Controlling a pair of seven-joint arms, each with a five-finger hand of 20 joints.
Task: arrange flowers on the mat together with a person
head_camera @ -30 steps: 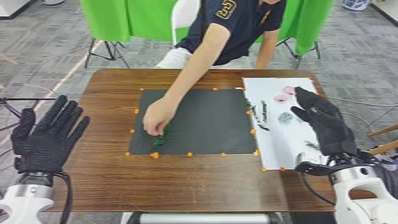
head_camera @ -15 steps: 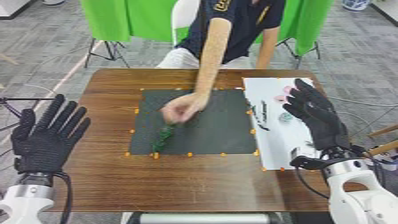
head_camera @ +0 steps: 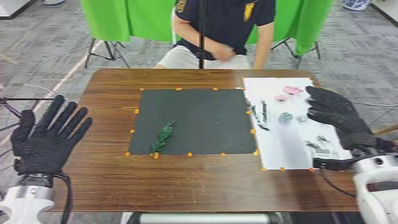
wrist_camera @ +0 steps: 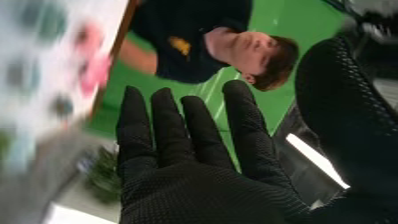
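Right hand (head_camera: 333, 112) is held at the right side of the white sheet (head_camera: 280, 150), fingers straight, thumb set wide, nothing grasped. Left hand (head_camera: 41, 150) is held palm-flat at the table's left edge, fingers extended and spread. One green sprig (head_camera: 163, 137) is laid on the dark mat (head_camera: 200, 117), near its lower left corner; pink flowers (head_camera: 291, 90) are laid on the sheet. Table (head_camera: 178, 187): brown wood. Beyond, a green curtain (head_camera: 129, 20) is hung over grey flooring (head_camera: 44, 65).
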